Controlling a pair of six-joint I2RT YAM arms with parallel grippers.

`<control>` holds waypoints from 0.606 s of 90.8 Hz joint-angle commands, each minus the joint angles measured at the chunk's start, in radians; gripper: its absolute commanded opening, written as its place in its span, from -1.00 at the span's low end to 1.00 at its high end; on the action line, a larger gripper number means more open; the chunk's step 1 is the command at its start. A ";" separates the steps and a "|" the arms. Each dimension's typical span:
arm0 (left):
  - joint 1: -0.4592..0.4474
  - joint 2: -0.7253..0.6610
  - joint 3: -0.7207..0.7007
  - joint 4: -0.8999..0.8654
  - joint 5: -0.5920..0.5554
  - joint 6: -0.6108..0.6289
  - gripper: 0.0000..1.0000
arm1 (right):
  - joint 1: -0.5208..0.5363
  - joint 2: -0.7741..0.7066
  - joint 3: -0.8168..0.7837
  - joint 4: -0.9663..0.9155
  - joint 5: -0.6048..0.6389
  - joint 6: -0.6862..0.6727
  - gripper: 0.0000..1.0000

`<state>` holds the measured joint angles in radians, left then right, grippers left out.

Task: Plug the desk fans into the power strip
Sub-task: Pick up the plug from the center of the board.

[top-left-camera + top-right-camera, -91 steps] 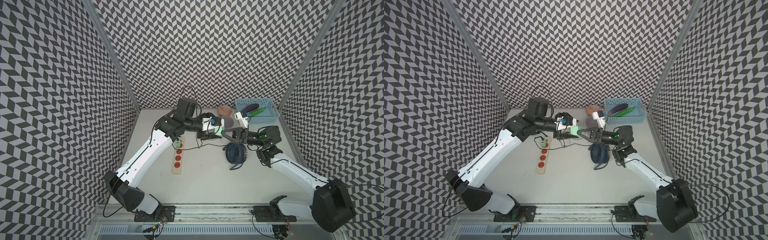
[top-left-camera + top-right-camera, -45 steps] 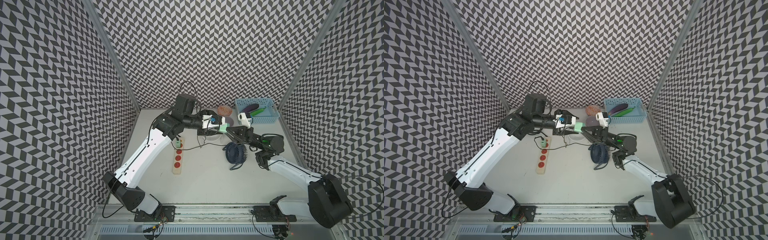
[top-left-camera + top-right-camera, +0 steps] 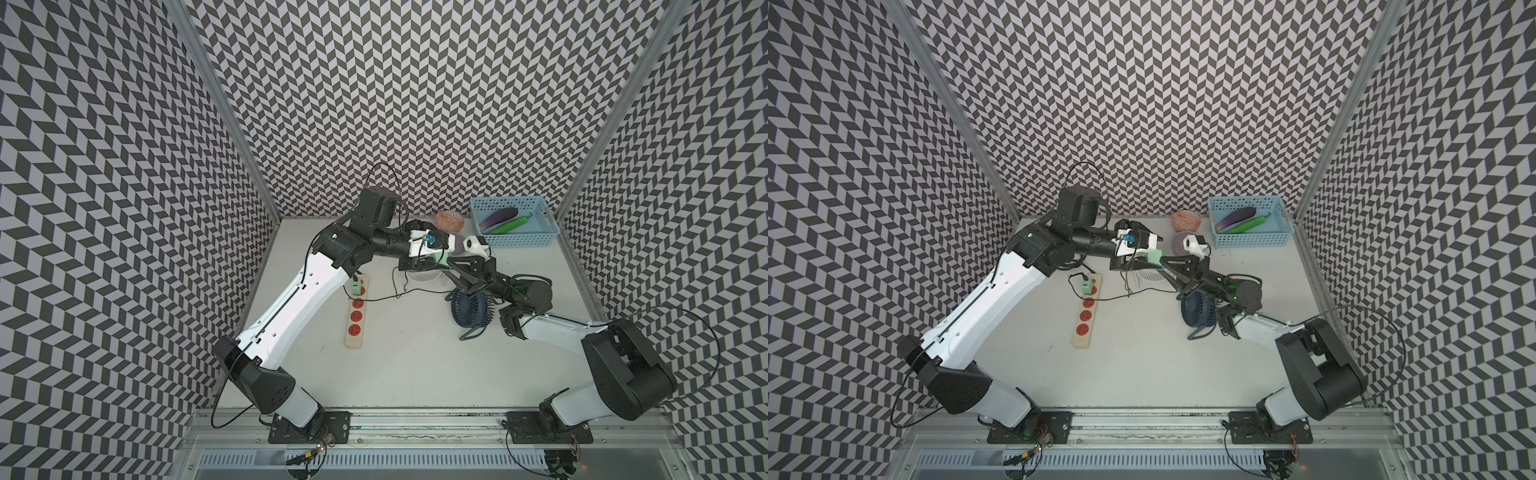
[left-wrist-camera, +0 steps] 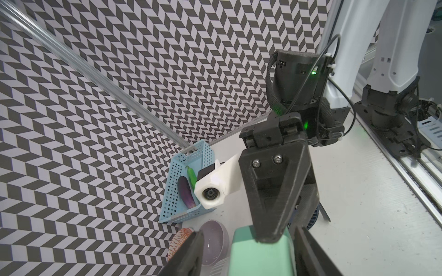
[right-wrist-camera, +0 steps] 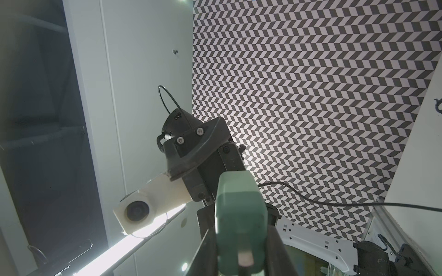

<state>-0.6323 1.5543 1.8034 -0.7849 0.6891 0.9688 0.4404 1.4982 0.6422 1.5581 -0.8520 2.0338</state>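
- Left wrist view: a mint-green blocky plastic plug (image 4: pixel 260 255) is seen with the left gripper (image 4: pixel 248 239) set around it. The jaws are apart, and a gap is seen between one fingertip (image 4: pixel 197 236) and the plug, so no firm hold is shown.
- In the right wrist view the same plug is clenched between the jaws of the right gripper (image 5: pixel 239 229), well above the table.
- The long cream-coloured power strip with round red sockets (image 3: pixel 356 322) is seen in both top views. It lies flat on the pale table (image 3: pixel 415 365) under the left forearm, well apart from the held plug, and is held by nothing.
- Its far socket is taken by a second green plug (image 3: pixel 356 286).
- A dark blue round desk fan (image 3: pixel 468 309) lies under the right arm, and a white round fan grille (image 3: pixel 420 276) lies under the two grippers. Which fan the held plug belongs to cannot be told.
- A hand-over is judged to be under way. If the right jaws are loosened before the left ones are closed, the plug can be dropped onto the grille.
- If the plug is taken skewed, its prongs can be misaligned with a socket.
- The black cable (image 5: pixel 358 204) trailing behind the plug can be snagged on a fan.
- The unheld strip can be pushed aside at insertion.
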 commanded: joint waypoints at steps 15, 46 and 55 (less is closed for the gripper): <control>0.000 -0.018 -0.009 -0.001 -0.063 -0.005 0.21 | 0.008 -0.037 0.028 0.217 0.001 -0.019 -1.00; 0.000 -0.031 -0.026 -0.001 -0.092 -0.016 -0.17 | 0.009 -0.053 0.040 0.216 -0.011 -0.044 -1.00; 0.000 -0.029 -0.038 0.007 -0.105 -0.015 -0.15 | 0.009 -0.057 0.037 0.203 -0.012 -0.055 -1.00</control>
<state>-0.6373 1.5391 1.7786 -0.7891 0.6399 0.9520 0.4400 1.4902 0.6510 1.5490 -0.8402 2.0003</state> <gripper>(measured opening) 0.426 0.276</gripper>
